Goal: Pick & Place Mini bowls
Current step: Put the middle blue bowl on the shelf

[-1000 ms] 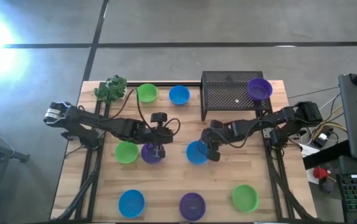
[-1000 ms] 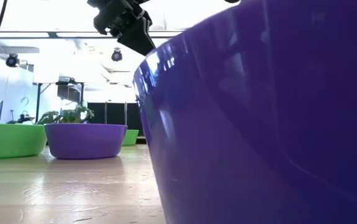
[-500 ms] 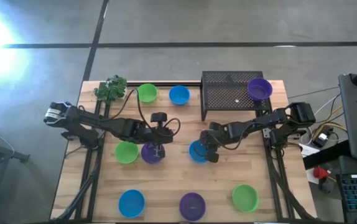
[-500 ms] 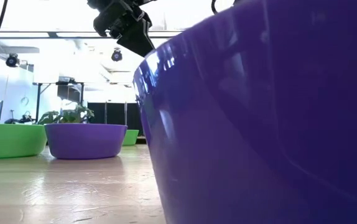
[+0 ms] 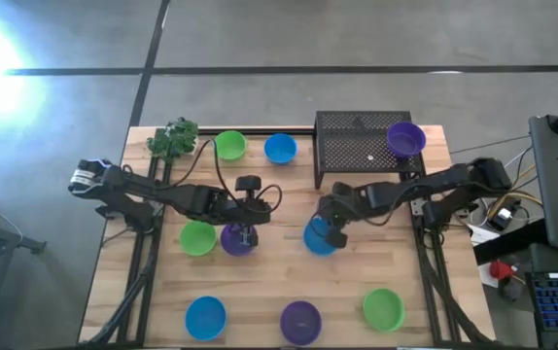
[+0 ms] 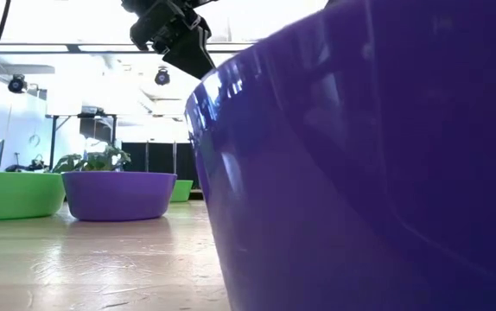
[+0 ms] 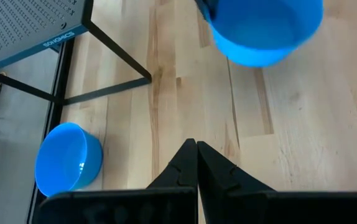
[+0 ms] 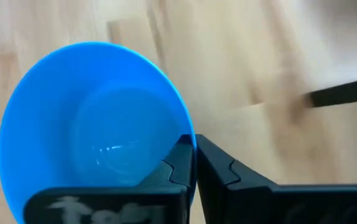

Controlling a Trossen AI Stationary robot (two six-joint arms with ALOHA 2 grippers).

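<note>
My right gripper (image 5: 334, 233) is shut on a blue mini bowl (image 5: 318, 237) at the table's middle; its wrist view shows this bowl (image 8: 94, 130) from above. My left gripper (image 5: 249, 233) is shut on nothing and hangs above a purple bowl (image 5: 232, 240) that stands next to a green bowl (image 5: 198, 236). In the low view the left gripper (image 6: 198, 59) is well above that purple bowl (image 6: 118, 195). The left wrist view shows its shut fingers (image 7: 196, 155) over bare wood, with the held blue bowl (image 7: 262, 28) farther off. My right gripper pinches the blue bowl's rim (image 8: 186, 138), one finger inside the bowl and one outside its wall. The fingers come from above, slanting in from the table's right side. The bowl stays roughly upright with its mouth up; whether its base still touches the wood, I cannot tell.
A black mesh stand (image 5: 362, 146) at the far right carries a purple bowl (image 5: 405, 138). Green (image 5: 229, 146) and blue (image 5: 280, 148) bowls and a small plant (image 5: 172, 138) line the far edge. Blue (image 5: 205, 316), purple (image 5: 300, 321) and green (image 5: 383, 308) bowls stand along the near edge.
My right gripper has shut on the blue bowl and risen a little. The left arm and the other bowls have kept still.
</note>
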